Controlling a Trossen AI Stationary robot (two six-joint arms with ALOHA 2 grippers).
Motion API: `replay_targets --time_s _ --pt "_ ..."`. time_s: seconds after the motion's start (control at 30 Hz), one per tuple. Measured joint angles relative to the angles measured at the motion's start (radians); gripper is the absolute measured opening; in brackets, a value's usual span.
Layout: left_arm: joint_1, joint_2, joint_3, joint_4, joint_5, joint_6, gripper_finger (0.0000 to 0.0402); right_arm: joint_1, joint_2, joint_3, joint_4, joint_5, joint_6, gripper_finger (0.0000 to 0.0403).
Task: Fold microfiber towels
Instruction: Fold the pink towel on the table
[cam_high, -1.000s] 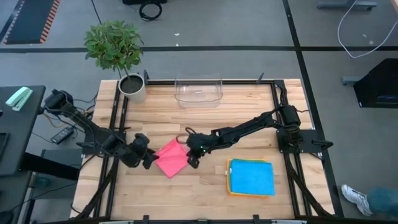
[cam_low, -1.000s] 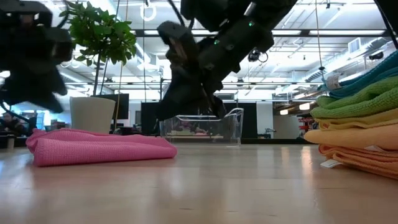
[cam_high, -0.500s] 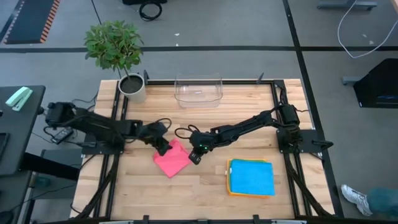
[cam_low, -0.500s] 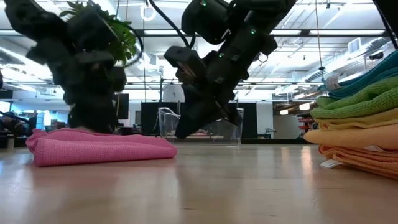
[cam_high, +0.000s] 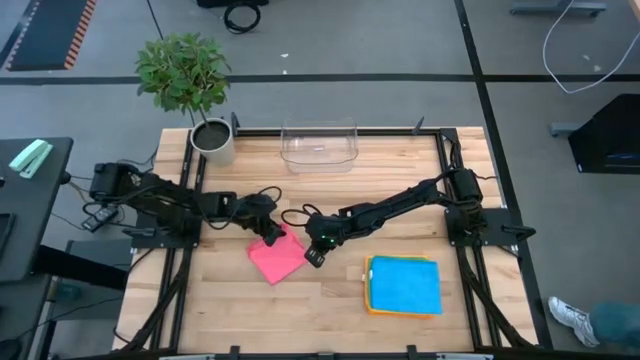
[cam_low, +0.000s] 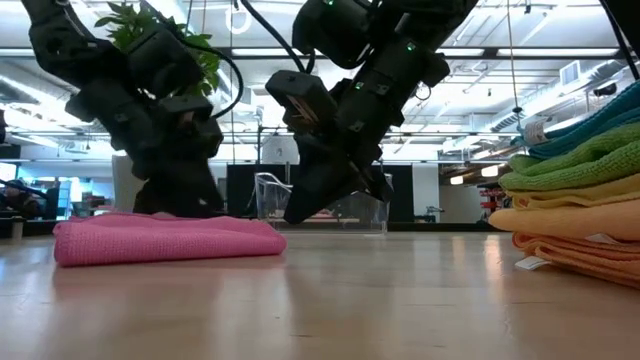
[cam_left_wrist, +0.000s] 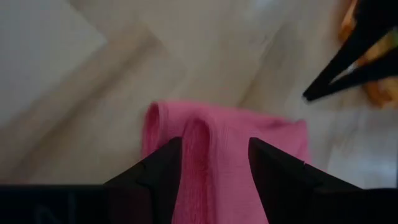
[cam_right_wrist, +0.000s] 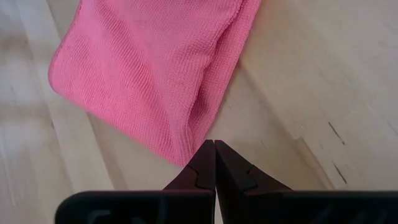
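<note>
- High view: a stack of folded towels, blue on top with orange showing at its edge, sits near the table's front right, so most of the work looks done. One pink towel lies already doubled over near the middle, well apart from the stack. The clear bin at the back looks empty and the potted plant stands at the back left corner. The left gripper is at the pink towel's back corner; the right gripper is just beside its right edge. A second ago the left arm was pulled back off the towel's left side; it has since swung in over it.
- Low view: the pink towel lies flat and folded, and the stack shows teal, green, yellow and orange layers. The left gripper is now down at the towel's far edge, where earlier it hung blurred and high on the left. The right one has dropped a little lower.
- Left wrist view: the fingers stand moderately apart, straddling a raised fold of the pink towel and not yet pinched on it.
- Right wrist view: the fingertips are pressed together, empty, just off the corner of the pink towel.
- What seems left: a last fold, perhaps, then moving the pink one onto the stack.
</note>
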Motion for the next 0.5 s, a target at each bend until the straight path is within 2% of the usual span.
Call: replay_targets --time_s 0.5 --pt "0.000 0.072 0.001 0.052 -0.001 0.017 0.0156 0.007 0.000 0.000 -0.003 -0.004 -0.008 0.0006"
